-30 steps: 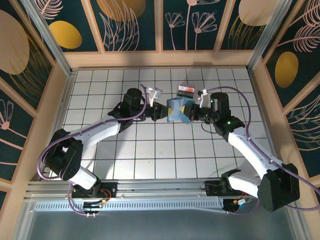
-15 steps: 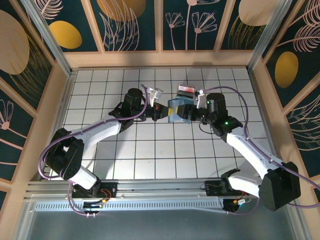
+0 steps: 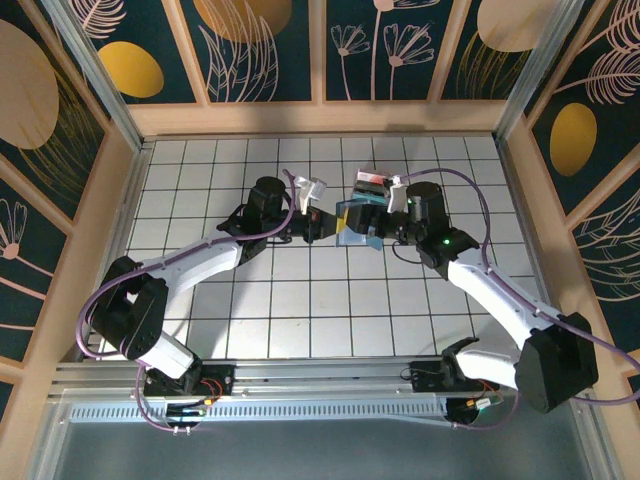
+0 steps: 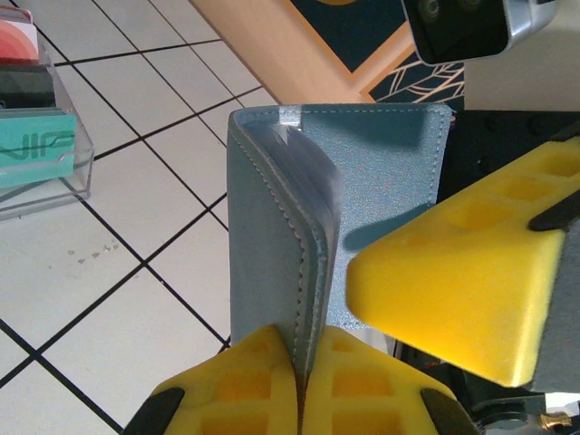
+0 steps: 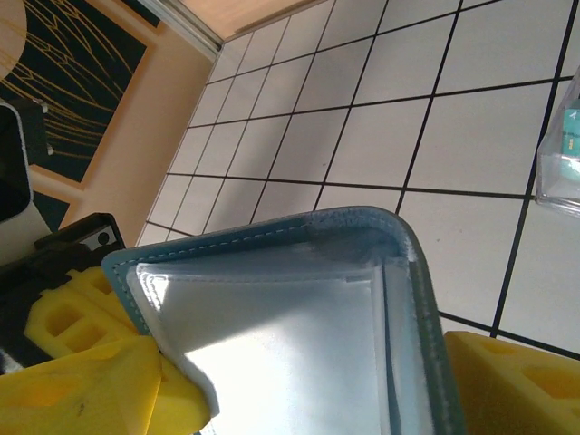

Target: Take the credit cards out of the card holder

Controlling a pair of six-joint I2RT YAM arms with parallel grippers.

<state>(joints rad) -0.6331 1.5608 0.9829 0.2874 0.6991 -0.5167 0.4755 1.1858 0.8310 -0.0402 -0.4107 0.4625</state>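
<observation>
While two robot arms met over the far middle of a white tiled surface [image 3: 250, 300], one slate-blue card holder [image 3: 352, 220] was held on edge between them, partly unfolded. The left hand [image 4: 304, 372] was clamped tight on one panel, its two yellow pads pressed together over that panel's edge. The right hand [image 3: 380, 228] stood wide open, gripping nothing, with its yellow fingers [image 5: 517, 381] spread to either side of the other panel. Clear plastic sleeves lined the holder's inside; whether credit cards sat in them could not be told.

One clear tray [image 3: 372, 181] with red and teal contents sat just beyond the holder, close to the right hand and the nearest thing in the way. Tan wooden walls [image 3: 320, 118] edged the surface at the far end and both sides. Bare tiles lay open on the near side, between the arms and their bases.
</observation>
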